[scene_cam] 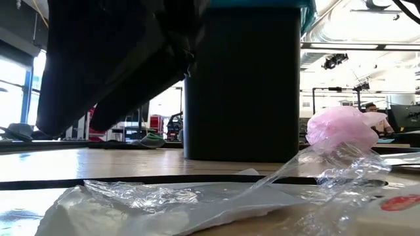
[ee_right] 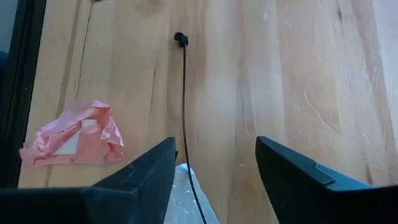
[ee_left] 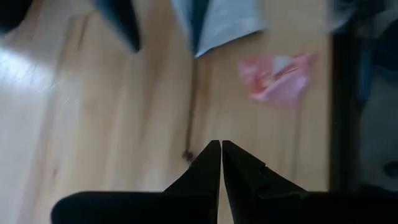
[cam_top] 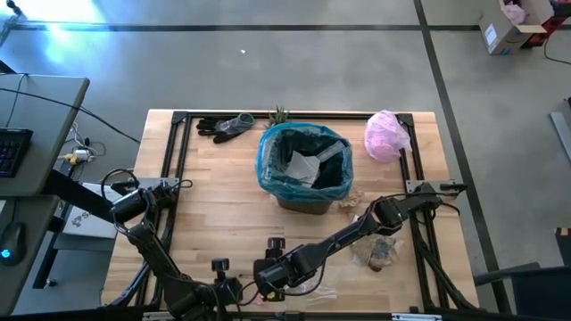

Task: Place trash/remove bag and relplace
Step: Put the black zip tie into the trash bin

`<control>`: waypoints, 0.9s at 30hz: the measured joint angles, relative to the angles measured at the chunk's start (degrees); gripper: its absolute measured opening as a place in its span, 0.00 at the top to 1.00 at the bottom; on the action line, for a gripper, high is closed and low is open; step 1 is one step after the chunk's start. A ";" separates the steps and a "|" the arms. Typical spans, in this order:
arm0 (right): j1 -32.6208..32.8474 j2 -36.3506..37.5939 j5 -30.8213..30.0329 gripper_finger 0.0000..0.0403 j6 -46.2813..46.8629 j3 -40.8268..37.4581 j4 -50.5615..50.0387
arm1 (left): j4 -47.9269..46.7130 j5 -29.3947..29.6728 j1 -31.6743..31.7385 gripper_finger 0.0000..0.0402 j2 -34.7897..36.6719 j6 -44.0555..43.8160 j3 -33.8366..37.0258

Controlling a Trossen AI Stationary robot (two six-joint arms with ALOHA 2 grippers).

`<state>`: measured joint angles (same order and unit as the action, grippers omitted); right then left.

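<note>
1. Near table edge: right gripper hangs low over the wood, fingers spread wide, nothing between them. A clear plastic wrapper lies directly under the gap; a pink scrap sits off to one side.
2. Left gripper is close by, fingers pressed together, empty. The right is judged nearer the wrapper.
3. Mid-table: the bin with its teal bag still fitted, scraps inside; more trash lies beside the right arm.
</note>
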<state>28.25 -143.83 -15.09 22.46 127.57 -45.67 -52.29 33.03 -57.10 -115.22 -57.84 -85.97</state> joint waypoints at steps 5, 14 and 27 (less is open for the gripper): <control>0.05 0.00 -0.81 0.49 -0.21 0.02 0.01 | 2.99 -0.52 0.24 1.00 0.00 0.98 2.83; -0.09 -2.28 3.26 0.52 -0.34 0.02 1.36 | 12.23 -0.46 0.42 1.00 -0.10 -2.21 10.00; -1.75 -5.77 8.52 0.56 0.13 0.39 1.00 | 14.69 0.58 0.46 1.00 -0.07 -3.56 13.09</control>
<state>26.50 -149.60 -6.57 22.58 127.96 -44.67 -37.60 33.60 -56.64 -115.28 -61.41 -72.88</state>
